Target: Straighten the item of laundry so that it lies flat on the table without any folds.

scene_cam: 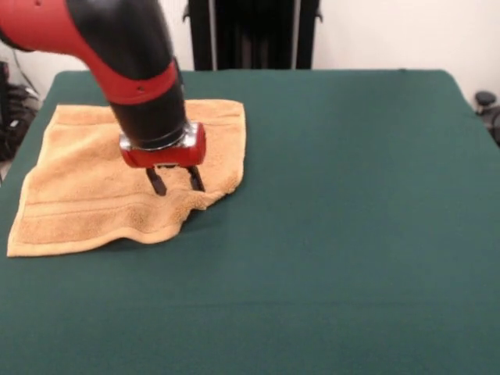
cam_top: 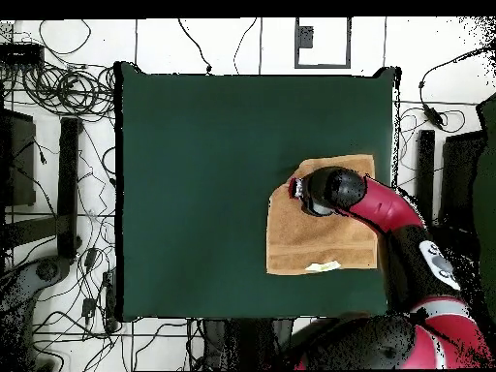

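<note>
Hovering with fingers (scene_cam: 158,184) parted and gripping nothing, the gripper (scene_cam: 175,181) is hanging directly over the towel's (scene_cam: 78,195) folded-under corner (scene_cam: 205,201), nearest the table's (scene_cam: 351,234) centre.

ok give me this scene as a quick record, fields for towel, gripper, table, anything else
towel: tan-orange towel near one table corner, mostly spread, one corner folded under or bunched beside the gripper
tag: small white tag at the towel's robot-side edge
gripper: gripper open, fingers pointing down over the bunched corner; contact with the cloth unclear
table: green table, bare apart from the towel
floor: cables around the table
</note>
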Robot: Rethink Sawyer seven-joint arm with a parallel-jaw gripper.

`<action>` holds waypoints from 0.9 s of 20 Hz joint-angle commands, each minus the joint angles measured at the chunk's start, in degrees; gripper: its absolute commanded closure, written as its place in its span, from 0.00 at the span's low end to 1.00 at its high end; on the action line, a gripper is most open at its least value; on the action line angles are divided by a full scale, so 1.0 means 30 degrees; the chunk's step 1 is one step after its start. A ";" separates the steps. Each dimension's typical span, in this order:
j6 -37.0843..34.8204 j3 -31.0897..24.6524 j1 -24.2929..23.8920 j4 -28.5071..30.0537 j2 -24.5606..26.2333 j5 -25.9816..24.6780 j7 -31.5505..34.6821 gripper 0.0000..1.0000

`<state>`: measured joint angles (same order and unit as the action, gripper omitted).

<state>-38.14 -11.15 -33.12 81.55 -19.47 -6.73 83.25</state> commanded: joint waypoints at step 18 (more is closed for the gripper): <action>2.1275 -0.0630 0.1984 -0.2622 0.7607 -0.5300 0.4617 0.00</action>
<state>-33.08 -12.44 -32.13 82.70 -20.88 -15.06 89.92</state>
